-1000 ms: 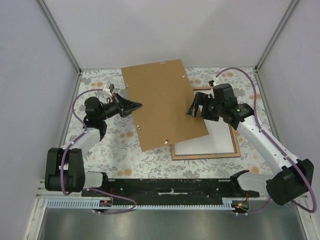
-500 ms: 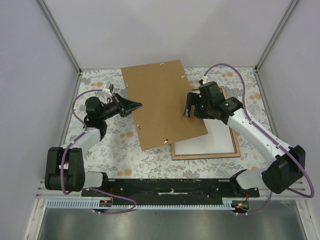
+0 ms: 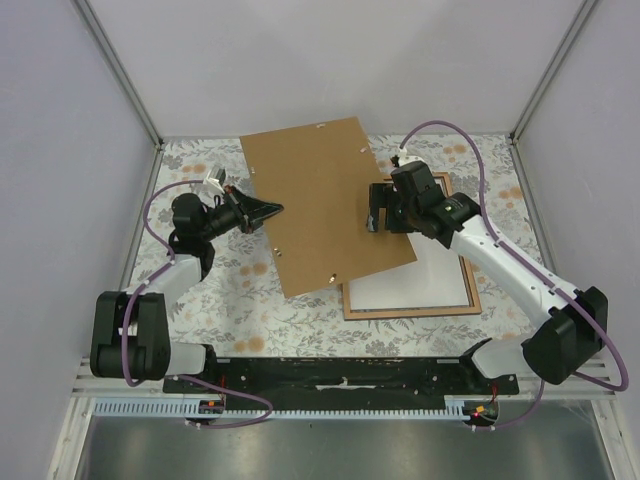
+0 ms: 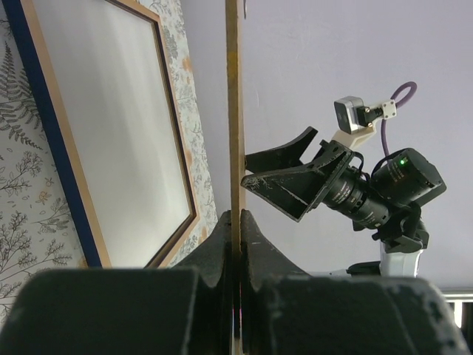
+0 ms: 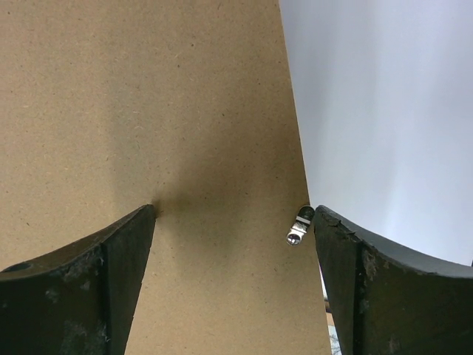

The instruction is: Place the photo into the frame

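The left gripper (image 3: 265,212) pinches the left edge of the raised backing panel (image 3: 325,205); the right gripper (image 3: 378,218), jaws spread wide, is at its front face, near the right edge. The frame (image 3: 412,313) lies flat beneath that right edge, nearer the right arm, holding a white sheet, seemingly the photo (image 3: 420,280).

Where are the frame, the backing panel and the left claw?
The frame (image 3: 420,313), top view: its near wooden rail.
The backing panel (image 3: 325,205), top view: middle of its brown face.
The left claw (image 4: 235,222), left wrist view: between its fingertips.
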Tool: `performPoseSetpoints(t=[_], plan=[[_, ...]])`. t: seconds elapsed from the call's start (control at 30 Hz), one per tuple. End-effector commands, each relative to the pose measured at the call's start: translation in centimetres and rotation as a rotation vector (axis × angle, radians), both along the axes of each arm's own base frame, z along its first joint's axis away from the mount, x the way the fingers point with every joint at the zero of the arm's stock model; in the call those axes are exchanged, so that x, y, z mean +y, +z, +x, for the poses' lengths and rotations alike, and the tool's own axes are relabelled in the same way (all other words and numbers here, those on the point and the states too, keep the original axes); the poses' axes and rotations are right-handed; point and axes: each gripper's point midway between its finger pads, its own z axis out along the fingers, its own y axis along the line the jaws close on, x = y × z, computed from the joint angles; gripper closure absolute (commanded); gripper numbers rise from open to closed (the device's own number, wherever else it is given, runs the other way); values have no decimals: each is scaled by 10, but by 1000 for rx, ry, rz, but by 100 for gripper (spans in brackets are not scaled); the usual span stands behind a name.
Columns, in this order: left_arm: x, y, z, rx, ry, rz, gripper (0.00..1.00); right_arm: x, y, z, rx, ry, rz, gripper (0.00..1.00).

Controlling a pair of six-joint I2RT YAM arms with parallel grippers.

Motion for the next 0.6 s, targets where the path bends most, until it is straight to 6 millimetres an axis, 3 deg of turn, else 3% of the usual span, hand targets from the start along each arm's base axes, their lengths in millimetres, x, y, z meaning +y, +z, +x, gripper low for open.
performPoseSetpoints(t=[0.0, 0.2, 0.43, 0.57], plan=[[-20, 28, -19, -119, -125, -19, 98, 43, 20, -2, -103, 164, 111, 7], [-20, 31, -19, -120, -122, -23, 98, 40, 22, -1, -113, 158, 109, 2], [-21, 34, -21, -126, -121, -31, 98, 55, 27, -3, -103, 188, 204, 2], [-20, 34, -20, -126, -118, -30, 98, 47, 26, 0, -103, 139, 193, 2]])
